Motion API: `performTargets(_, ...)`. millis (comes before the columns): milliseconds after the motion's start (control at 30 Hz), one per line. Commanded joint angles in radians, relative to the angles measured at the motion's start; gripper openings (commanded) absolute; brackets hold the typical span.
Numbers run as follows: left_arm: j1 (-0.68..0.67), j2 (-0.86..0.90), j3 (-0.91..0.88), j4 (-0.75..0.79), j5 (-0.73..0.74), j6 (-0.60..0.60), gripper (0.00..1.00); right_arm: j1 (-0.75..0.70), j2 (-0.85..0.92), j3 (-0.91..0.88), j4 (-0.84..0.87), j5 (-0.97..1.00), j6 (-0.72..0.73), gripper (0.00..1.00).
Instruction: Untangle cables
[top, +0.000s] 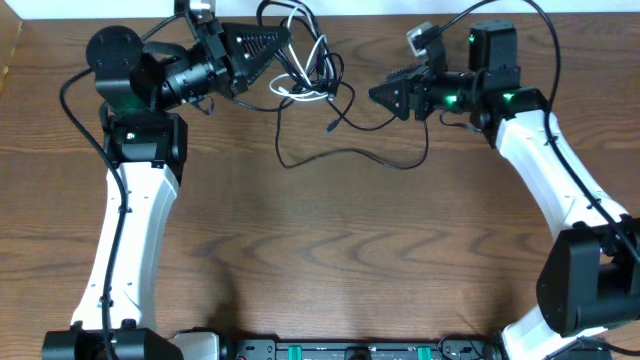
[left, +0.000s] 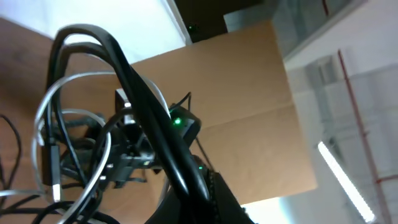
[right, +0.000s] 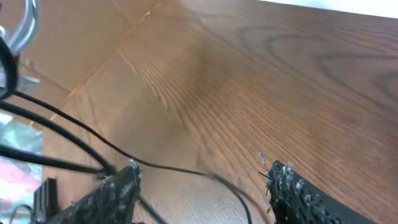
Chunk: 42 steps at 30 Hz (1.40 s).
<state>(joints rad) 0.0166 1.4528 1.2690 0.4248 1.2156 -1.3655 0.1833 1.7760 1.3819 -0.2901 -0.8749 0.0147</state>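
- Clearly, the left gripper (top: 275, 45) is closed. It appears clamped on the tangle of thin black and white cables (top: 308, 70), whose loops hang raised close in front of its wrist camera.
- The right gripper (right: 205, 186) has its jaws wide apart and grips nothing. A thin black strand crosses the wood between its fingers.
- The tangle sits near the far edge of the brown wood-grain table (top: 330, 250), between the two grippers. It touches the left one and lies just beside the right.
- Done so far: one long black cord trails out of the knot in a loose open curve toward the table's middle. A small plug end (top: 328, 128) lies free.
- Left to do: the white cord and several black loops are wound together, and no cord lies fully apart. I judge the task to be at an early stage.
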Motion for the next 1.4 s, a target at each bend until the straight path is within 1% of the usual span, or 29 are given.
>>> performTargets(0,-0.001,-0.016,0.012,0.011,-0.021,-0.092,0.07,0.018,0.041,0.013,-0.022,-0.092,-0.150,0.66)
performTargets(67,-0.002,-0.016,0.012,0.011,-0.020,-0.092,0.07,0.021,0.045,0.013,-0.065,-0.142,-0.243,0.71)
performTargets(167,-0.002,-0.016,0.012,0.011,-0.019,-0.092,0.07,0.022,0.046,0.013,-0.136,-0.141,-0.355,0.76)
performTargets(333,-0.001,-0.016,0.012,0.011,-0.020,-0.079,0.07,0.027,0.046,0.013,-0.195,-0.163,-0.432,0.79)
performTargets(433,-0.002,-0.016,0.012,0.011,-0.019,-0.069,0.07,0.032,0.046,0.013,-0.201,-0.205,-0.451,0.79)
performTargets(567,-0.002,-0.016,0.012,0.011,-0.019,-0.069,0.08,0.064,0.054,0.013,-0.200,-0.190,-0.463,0.73)
performTargets(700,-0.001,-0.016,0.012,0.011,-0.019,-0.068,0.07,0.114,0.064,0.013,-0.192,-0.095,-0.465,0.62)
performTargets(800,-0.001,-0.016,0.012,0.011,-0.019,-0.068,0.08,0.146,0.071,0.013,-0.171,0.008,-0.459,0.48)
performTargets(933,-0.001,-0.016,0.012,0.011,-0.019,-0.068,0.07,0.175,0.080,0.013,-0.133,0.151,-0.381,0.36)
performTargets(967,-0.001,-0.016,0.012,0.011,-0.019,-0.068,0.07,0.180,0.080,0.013,-0.124,0.185,-0.357,0.28)
performTargets(1033,-0.001,-0.016,0.012,0.011,-0.019,-0.068,0.07,0.183,0.080,0.013,-0.113,0.247,-0.301,0.01)
performTargets(1200,-0.001,-0.016,0.012,0.011,-0.020,-0.068,0.07,0.157,0.083,0.010,-0.100,0.436,-0.057,0.01)
performTargets(1367,0.000,-0.016,0.012,0.011,-0.020,-0.068,0.07,0.112,0.109,-0.019,-0.092,0.465,0.045,0.01)
